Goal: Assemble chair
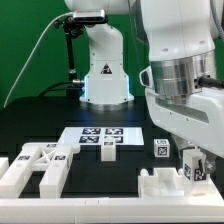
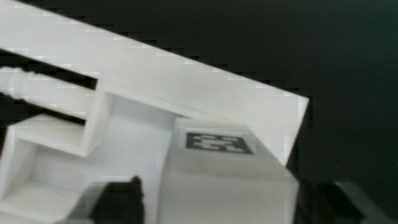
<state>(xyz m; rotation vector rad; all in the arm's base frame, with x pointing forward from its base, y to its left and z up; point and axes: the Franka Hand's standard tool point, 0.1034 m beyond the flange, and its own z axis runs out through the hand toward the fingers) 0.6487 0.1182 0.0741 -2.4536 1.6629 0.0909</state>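
My gripper (image 1: pixel 194 163) hangs low at the exterior view's right, over a white chair post with a tag (image 1: pixel 187 171). In the wrist view the gripper (image 2: pixel 228 205) straddles this tagged white block (image 2: pixel 222 160). One dark finger (image 2: pixel 121 200) lies against the block's side. The other finger (image 2: pixel 349 203) stands a little off it, so the jaws are open. Beyond the block lie a flat white panel (image 2: pixel 169 75) and a stepped white part (image 2: pixel 63 135). Another tagged post (image 1: pixel 160 148) stands close by. Several chair pieces (image 1: pixel 40 165) lie at the exterior view's left.
The marker board (image 1: pixel 100 138) lies in the middle of the black table. The robot base (image 1: pixel 103 70) stands behind it before a green backdrop. A low white part (image 1: pixel 165 186) sits near the front edge, below my gripper.
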